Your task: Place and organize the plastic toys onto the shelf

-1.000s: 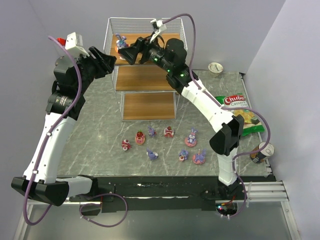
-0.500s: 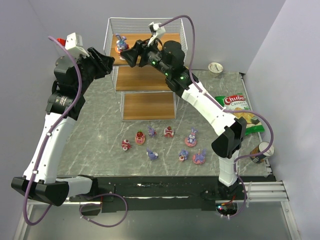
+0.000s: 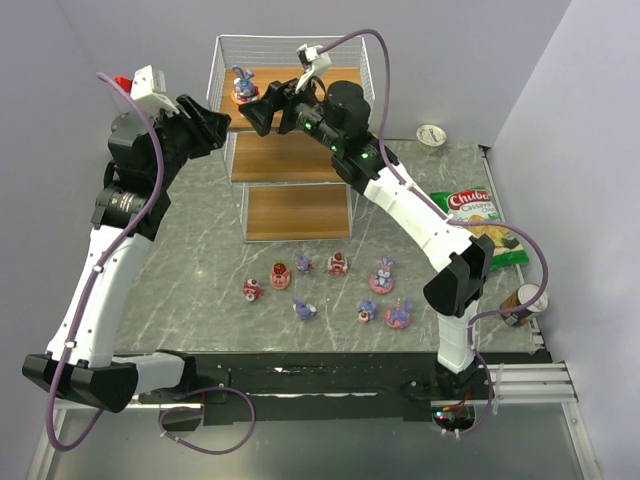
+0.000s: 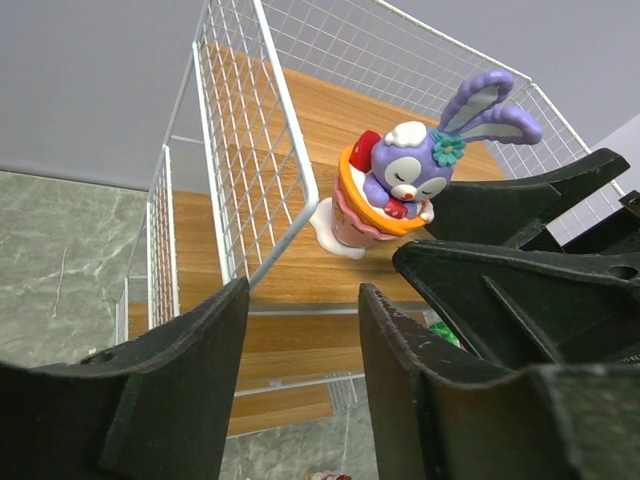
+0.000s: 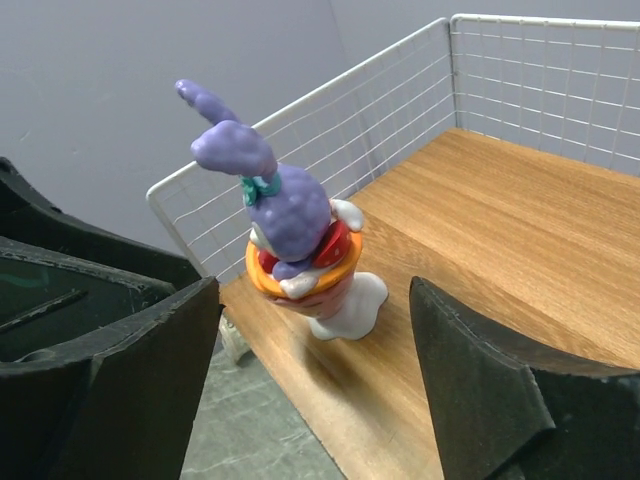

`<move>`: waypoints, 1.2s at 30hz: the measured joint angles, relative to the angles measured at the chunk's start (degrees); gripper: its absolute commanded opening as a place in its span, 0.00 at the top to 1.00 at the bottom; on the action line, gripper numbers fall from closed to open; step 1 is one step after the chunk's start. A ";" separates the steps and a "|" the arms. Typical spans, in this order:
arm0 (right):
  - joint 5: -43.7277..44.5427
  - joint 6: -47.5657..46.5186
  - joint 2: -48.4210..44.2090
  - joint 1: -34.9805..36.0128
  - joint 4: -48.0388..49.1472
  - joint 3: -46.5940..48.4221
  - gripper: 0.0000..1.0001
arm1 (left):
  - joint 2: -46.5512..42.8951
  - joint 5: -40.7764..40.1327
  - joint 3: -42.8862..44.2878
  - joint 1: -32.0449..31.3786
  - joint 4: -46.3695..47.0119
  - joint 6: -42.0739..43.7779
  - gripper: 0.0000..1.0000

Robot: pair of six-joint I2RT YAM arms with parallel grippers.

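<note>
The shelf stands at the far edge of the bench, a bit left of the middle, with three wooden boards inside white wire. One bunny is up on the top board, close to that board's left end. It stands upright on its orange and pink base, ears up, with bare wood all round it.

Both arms are reaching up to that same end of the shelf. The right claw is released, its two black fingers spread wide. From its own camera the bunny shows in the gap between them, a little way beyond the tips and touching neither. The left claw is also released and holds nothing. It hangs just outside the wire at the shelf's left side, pointed in toward the bunny, with the right claw's fingers showing close by on the other side of the figure.

Eight more toys lie in a loose scatter on the bench in front of the shelf, toward the near edge and about midway across. A green and red chip bag lies by the right edge. A cup sits at the far right corner, and a can stands toward the near right corner.
</note>
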 measured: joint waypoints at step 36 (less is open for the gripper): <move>5.86 2.23 -47.87 9.33 -25.09 -66.34 0.09 | -24.13 7.30 -25.57 -0.66 -8.74 0.96 0.01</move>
